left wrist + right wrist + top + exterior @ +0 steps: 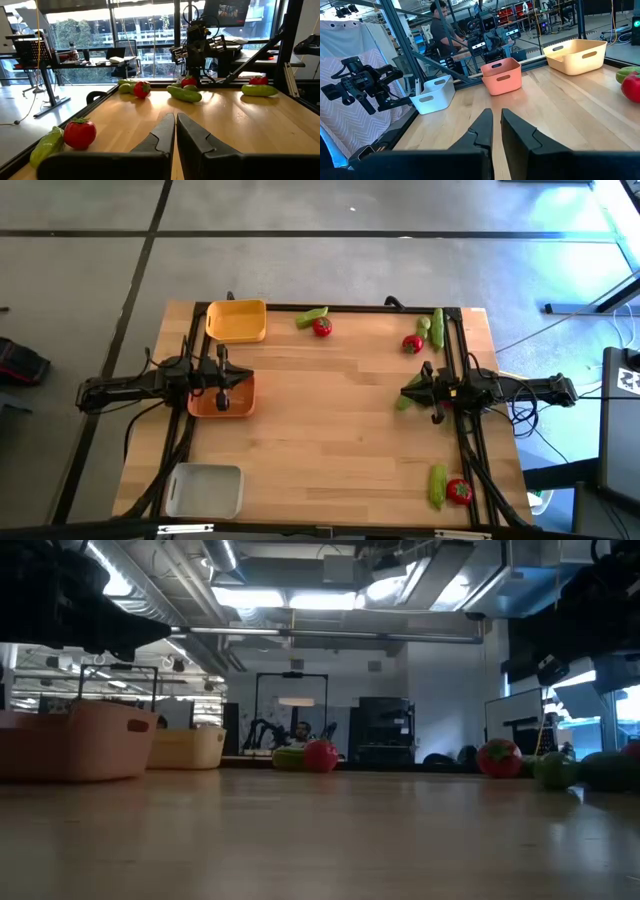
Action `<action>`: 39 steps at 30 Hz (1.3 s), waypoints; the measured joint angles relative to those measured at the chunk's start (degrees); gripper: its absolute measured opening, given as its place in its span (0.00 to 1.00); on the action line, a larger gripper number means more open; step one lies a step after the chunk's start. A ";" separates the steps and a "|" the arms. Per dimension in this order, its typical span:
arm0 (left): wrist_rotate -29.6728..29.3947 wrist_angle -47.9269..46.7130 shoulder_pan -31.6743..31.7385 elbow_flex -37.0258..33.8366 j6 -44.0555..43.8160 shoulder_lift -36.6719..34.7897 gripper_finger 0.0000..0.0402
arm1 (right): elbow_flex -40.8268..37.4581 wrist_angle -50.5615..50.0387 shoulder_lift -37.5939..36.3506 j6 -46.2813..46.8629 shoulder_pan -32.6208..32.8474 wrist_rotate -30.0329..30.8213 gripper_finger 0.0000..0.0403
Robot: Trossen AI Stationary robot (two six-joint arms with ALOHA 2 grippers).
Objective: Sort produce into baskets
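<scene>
Three baskets stand along the table's left side: yellow [236, 320] far, orange [236, 402] in the middle, white-grey [204, 490] near. My left gripper [222, 387] hangs shut over the orange basket. My right gripper [412, 390] is shut at the right side, with a green cucumber piece [405, 403] lying on the table just beside it. More produce lies on the table: a tomato [322, 328] with a cucumber [311, 317] at the far middle, a tomato [412, 343], lime [423, 325] and cucumber [438, 327] far right, and a cucumber [437, 485] with a tomato [459, 492] near right.
Black rails run along the table's left and right edges under both arms. The middle of the wooden top [330, 430] is bare. Beyond the table, in the right wrist view, a person [442, 30] stands among other equipment.
</scene>
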 joint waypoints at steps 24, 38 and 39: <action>-0.02 0.00 0.00 0.00 0.00 0.01 0.04 | 0.01 1.71 0.00 -3.16 0.00 9.28 0.09; 0.01 0.00 -0.01 0.00 -0.01 0.01 0.04 | 0.00 2.68 0.11 -6.05 0.00 21.00 0.09; -0.01 0.00 -0.01 0.00 0.02 0.01 0.04 | 0.01 2.89 0.11 -6.06 0.00 21.15 0.09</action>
